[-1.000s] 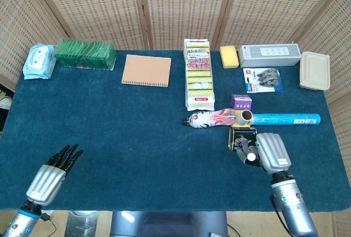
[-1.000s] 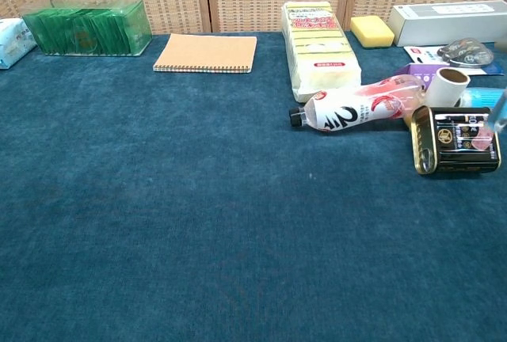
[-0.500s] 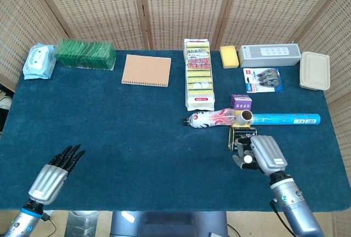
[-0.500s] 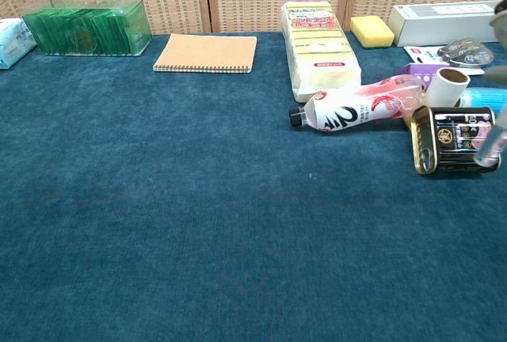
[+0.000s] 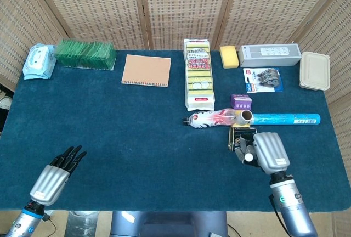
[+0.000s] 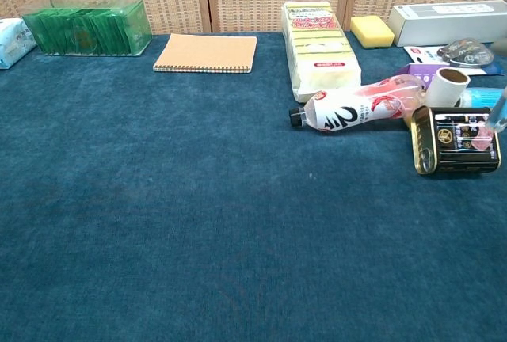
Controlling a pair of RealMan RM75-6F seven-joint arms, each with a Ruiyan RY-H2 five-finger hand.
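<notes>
My worry was the flat tin can (image 6: 457, 139), lying on the bench just in front of the toppled plastic bottle (image 6: 360, 104) and the paper tube (image 6: 446, 85): a clumsy close could shove it into them. My right hand (image 5: 263, 152) reached forward, nearly level, at the can's near edge, and I could not tell whether its fingers gripped it. My left hand (image 5: 55, 175) hovered well apart with fingers spread, holding nothing.

Both views are bright and evenly lit from above, with only soft, short shadows under the objects. Focus is sharp across the frame. Faint glare shows on glossy packaging at upper right; blur is negligible.
</notes>
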